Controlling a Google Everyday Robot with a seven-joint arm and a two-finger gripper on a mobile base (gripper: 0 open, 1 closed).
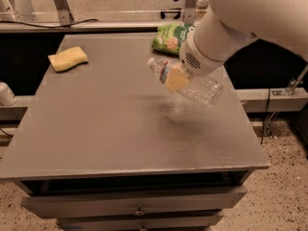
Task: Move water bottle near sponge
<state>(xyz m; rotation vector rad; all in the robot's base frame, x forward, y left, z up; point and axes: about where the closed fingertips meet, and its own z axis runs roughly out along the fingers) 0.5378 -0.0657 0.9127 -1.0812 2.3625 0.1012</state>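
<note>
The water bottle (199,89) is a clear ribbed plastic bottle with a white cap and a red-and-white label band. It hangs tilted in the air above the right middle of the grey table (110,129), cap pointing up-left. My gripper (175,78), with yellowish pads, is shut on the bottle near its neck; the white arm comes in from the upper right. The sponge (68,58) is flat and pale yellow, lying at the table's far left corner, well apart from the bottle.
A green snack bag (171,37) lies at the table's far edge, just behind the gripper. A white object (6,94) sits off the table's left side. Drawers (137,203) are below the front edge. Metal frames stand behind.
</note>
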